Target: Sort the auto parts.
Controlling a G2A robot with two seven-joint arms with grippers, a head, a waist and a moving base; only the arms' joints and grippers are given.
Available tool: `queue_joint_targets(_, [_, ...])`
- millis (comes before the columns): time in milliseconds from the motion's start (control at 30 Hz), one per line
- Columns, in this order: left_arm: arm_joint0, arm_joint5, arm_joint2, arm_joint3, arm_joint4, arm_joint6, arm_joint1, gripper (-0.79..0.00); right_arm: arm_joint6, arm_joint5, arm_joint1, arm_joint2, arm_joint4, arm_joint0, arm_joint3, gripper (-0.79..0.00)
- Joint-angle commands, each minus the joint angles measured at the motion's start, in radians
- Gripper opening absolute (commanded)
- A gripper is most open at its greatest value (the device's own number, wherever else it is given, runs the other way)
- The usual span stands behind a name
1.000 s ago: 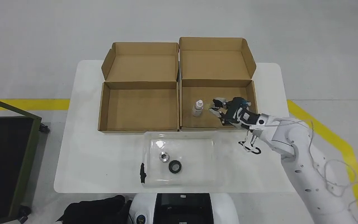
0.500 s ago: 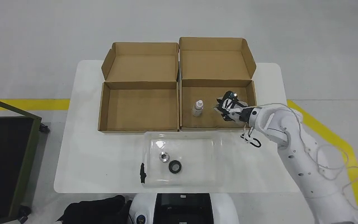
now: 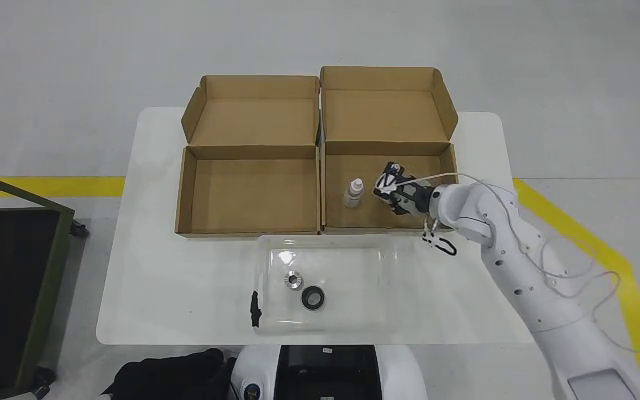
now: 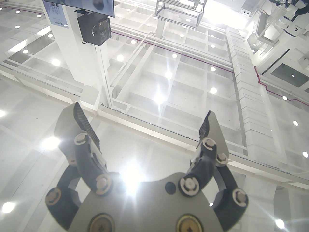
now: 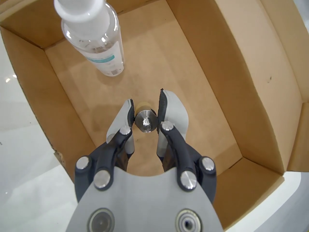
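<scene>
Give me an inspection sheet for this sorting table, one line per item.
Surface: white table, carrying two boxes and a tray.
Job's things: left box; right box with an upright bottle; clear tray with a metal piece, a black ring and a black strip at its edge.
Clutter: nothing seen.
Grippers: right gripper inside the right box, jaws shut on a metal part; left gripper points at the ceiling, jaws open.
Cables: thin wire by the right wrist.
Surroundings: grey floor, yellow line, dark cart beside the table.
</scene>
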Motion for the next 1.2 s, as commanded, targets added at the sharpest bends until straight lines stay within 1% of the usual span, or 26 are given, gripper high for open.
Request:
queue_joint_targets(0, [0.0,0.0,0.0,0.0,0.0,0.0,0.0,0.0,0.001,0.003,-0.004,-0.01,0.002,0.009,0.013,-0.785])
queue_joint_targets(67, [0.0,0.0,0.0,0.0,0.0,0.0,0.0,0.0,-0.001,0.005,-0.007,-0.018,0.001,0.017,0.023,-0.785])
queue_joint_targets(100, [0.0,0.0,0.0,0.0,0.0,0.0,0.0,0.0,-0.001,0.006,-0.007,-0.02,0.001,0.019,0.026,-0.72])
queue_joint_targets(133, [0.0,0.0,0.0,0.0,0.0,0.0,0.0,0.0,-0.003,0.008,-0.009,-0.025,0.001,0.022,0.03,-0.603])
queue_joint_targets(167, [0.0,0.0,0.0,0.0,0.0,0.0,0.0,0.0,-0.004,0.01,-0.01,-0.027,0.001,0.024,0.032,-0.456])
queue_joint_targets(200, [0.0,0.0,0.0,0.0,0.0,0.0,0.0,0.0,-0.005,0.011,-0.011,-0.029,0.0,0.026,0.033,-0.354])
queue_joint_targets(233, [0.0,0.0,0.0,0.0,0.0,0.0,0.0,0.0,-0.007,0.015,-0.012,-0.031,-0.002,0.027,0.031,-0.095])
queue_joint_targets(267, [0.0,0.0,0.0,0.0,0.0,0.0,0.0,0.0,-0.009,0.018,-0.012,-0.031,-0.004,0.028,0.026,0.0])
queue_joint_targets(400, [0.0,0.0,0.0,0.0,0.0,0.0,0.0,0.0,-0.016,0.027,-0.009,-0.017,-0.009,0.016,-0.01,0.0])
queue_joint_targets(500, [0.0,0.0,0.0,0.0,0.0,0.0,0.0,0.0,-0.015,0.025,-0.001,0.012,-0.009,-0.007,-0.067,0.0])
queue_joint_targets(667, [0.0,0.0,0.0,0.0,0.0,0.0,0.0,0.0,-0.012,0.008,0.018,0.08,0.017,-0.085,-0.196,0.0])
queue_joint_targets(767, [0.0,0.0,0.0,0.0,0.0,0.0,0.0,0.0,0.001,0.002,0.028,0.104,0.023,-0.155,-0.302,0.0])
queue_joint_targets(1000, [0.0,0.0,0.0,0.0,0.0,0.0,0.0,0.0,0.001,-0.015,0.04,0.106,0.039,-0.294,-0.495,0.0])
queue_joint_targets(1167, [0.0,0.0,0.0,0.0,0.0,0.0,0.0,0.0,-0.009,-0.043,0.044,0.085,0.024,-0.344,-0.566,0.0])
